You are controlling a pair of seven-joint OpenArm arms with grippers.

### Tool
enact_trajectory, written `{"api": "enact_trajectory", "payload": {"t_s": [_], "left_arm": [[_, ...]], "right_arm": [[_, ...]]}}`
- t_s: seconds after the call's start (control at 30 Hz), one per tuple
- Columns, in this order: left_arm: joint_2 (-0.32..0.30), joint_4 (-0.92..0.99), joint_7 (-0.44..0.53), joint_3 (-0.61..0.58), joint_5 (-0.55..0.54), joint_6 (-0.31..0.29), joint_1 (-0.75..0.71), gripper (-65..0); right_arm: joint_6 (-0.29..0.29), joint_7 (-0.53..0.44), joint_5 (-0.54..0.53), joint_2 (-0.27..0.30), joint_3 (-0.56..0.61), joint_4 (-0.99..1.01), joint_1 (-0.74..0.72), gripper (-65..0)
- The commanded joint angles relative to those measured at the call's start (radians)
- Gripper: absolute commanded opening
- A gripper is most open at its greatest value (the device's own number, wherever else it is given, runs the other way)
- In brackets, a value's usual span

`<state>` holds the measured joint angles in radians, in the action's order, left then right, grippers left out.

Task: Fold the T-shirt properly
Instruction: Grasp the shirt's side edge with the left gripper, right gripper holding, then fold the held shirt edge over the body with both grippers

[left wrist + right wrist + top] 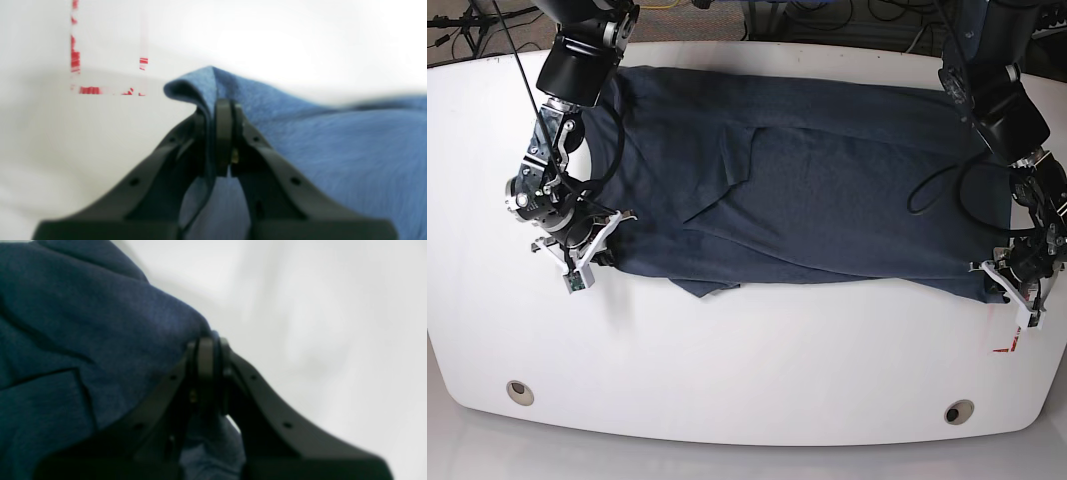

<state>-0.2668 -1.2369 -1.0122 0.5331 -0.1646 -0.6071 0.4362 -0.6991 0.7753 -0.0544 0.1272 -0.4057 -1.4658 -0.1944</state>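
1. A dark heathered navy-blue cotton T-shirt (827,190) lies spread across the far half of a white, round-cornered desk (747,380), stretching from the left side almost to the right edge.
2. The cloth is partly folded: an overlapped panel makes a diagonal crease near the middle, and a small corner of fabric pokes out toward the near edge, left of centre.
3. The left gripper (220,110), at the right of the base view, is clenched on a near-right corner of the T-shirt; the wrist view shows a raised ridge of blue fabric pinched between its black fingers (224,133).
4. The right gripper (208,346), at the left of the base view, is likewise clamped on the T-shirt's near-left edge, with cloth bunched around and below its fingertips.
5. Both arms reach down from the far side of the desk, each at one end of the shirt's near hem.
6. Red tape marks (1005,346) sit on the desk just beside the left gripper, near the right edge.
7. Two small round grommets (519,390) are set into the desk along its near edge, one on the left and one on the right.
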Motion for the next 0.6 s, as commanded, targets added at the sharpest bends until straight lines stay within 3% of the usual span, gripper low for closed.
{"api": "enact_trajectory", "payload": {"t_s": [0.0,0.2,0.47,0.57], "left_arm": [[-0.013,-0.083,-0.026,-0.008,-0.006,-0.004,0.017,-64.0],[-0.012,-0.152,-0.036,-0.005,-0.006,-0.014,-0.015,-63.9],[-0.019,-0.165,-0.036,0.002,-0.005,-0.091,-0.063,-63.9],[-0.048,-0.189,-0.036,0.003,-0.006,-0.091,-0.096,-63.9]], "right_arm": [[0.001,0.026,-0.015,0.009,-0.002,-0.074,-0.018,-65.0],[0.001,0.085,-0.015,0.009,-0.006,-0.158,0.003,-65.0],[0.001,0.089,-0.015,0.009,-0.005,-0.275,0.063,-65.0],[0.001,0.097,-0.015,0.009,-0.003,-0.315,0.094,-65.0]]}}
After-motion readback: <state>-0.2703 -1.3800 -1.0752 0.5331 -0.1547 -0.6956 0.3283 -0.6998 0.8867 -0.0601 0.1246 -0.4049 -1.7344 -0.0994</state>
